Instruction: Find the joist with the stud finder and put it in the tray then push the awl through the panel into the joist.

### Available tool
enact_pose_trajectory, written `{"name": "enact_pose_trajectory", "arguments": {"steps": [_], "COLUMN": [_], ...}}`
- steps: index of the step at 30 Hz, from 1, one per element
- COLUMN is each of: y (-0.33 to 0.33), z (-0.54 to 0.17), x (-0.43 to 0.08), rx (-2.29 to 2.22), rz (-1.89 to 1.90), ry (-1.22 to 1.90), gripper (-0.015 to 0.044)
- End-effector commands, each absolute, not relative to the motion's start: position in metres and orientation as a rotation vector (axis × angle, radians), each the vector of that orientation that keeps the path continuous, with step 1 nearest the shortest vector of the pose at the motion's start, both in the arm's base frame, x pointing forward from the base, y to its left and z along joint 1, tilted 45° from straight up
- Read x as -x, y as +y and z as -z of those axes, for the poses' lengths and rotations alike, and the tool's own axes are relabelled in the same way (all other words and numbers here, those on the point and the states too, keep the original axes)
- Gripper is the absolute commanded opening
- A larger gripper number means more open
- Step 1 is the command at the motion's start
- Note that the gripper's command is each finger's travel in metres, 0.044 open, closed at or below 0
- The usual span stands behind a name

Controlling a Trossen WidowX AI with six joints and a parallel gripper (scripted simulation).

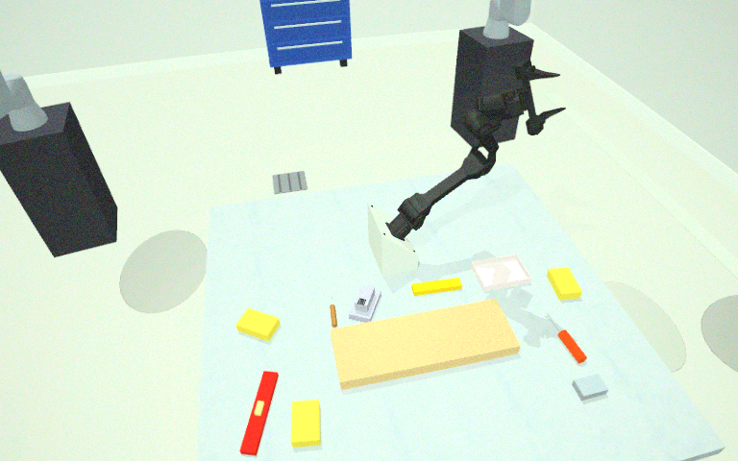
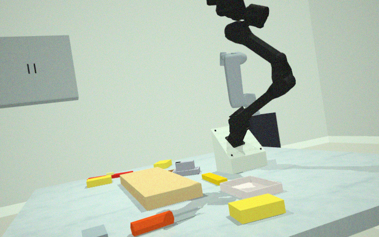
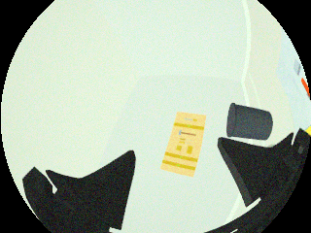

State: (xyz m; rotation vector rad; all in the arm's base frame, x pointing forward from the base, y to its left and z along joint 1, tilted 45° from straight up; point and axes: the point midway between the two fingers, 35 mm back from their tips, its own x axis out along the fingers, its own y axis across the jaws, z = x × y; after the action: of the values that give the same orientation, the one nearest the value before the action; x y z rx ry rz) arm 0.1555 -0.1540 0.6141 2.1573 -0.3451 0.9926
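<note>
Claw: the gripper (image 1: 562,91) (image 3: 178,149) stands wide apart with nothing between its fingers, raised high and well off the floor panel.
Arm: the black arm (image 1: 450,185) (image 2: 261,46) rises from a pale wedge-shaped mount (image 1: 400,257) (image 2: 247,163), behind the panel as the top view has it.
Landmark: the floor panel (image 1: 424,342) (image 2: 162,182), a thick tan slab lying flat; no hole shows in its top.
Stud finder: the grey-lilac stud finder (image 1: 365,303) (image 2: 185,167) sits just beyond the panel's far edge, towards its left end in the top view.
Tray: the pale pink tray (image 1: 501,273) (image 2: 251,188) is beyond the panel's far right corner, without the stud finder.
Awl: two candidates, the orange-handled tool (image 1: 571,345) (image 2: 152,222) right of the panel and the brown-handled one (image 1: 333,315) by its far left corner; I cannot tell which is the awl.
Risks: a grasp off-centre on the finder's narrow upper block could twist it; a poor scan could put the hole beside the joist; a tilted awl could skid or force a second hole.
Surface: a pale blue-white table top (image 1: 260,255) (image 2: 321,178), with yellow blocks around the panel.
Room: pale walls, and a blue drawer cabinet (image 1: 307,35) far beyond the panel.
</note>
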Motion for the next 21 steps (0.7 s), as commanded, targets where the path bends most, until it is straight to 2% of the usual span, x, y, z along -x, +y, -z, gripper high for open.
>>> {"name": "enact_pose_trajectory", "arguments": {"steps": [1,2,10,21], "y": [-0.157,-0.164,-0.270,-0.368], "z": [-0.613,-0.610,-0.538,-0.382], "x": [-0.156,-0.159,-0.202,-0.254], "rx": [-2.172,-2.218,-2.914,-3.861], "rz": [-0.993,-0.993,-0.992,-0.966], "ry": [-0.345,-0.346,-0.399,-0.710], "gripper": [0.0426,0.0440,0.0440,0.0440]}}
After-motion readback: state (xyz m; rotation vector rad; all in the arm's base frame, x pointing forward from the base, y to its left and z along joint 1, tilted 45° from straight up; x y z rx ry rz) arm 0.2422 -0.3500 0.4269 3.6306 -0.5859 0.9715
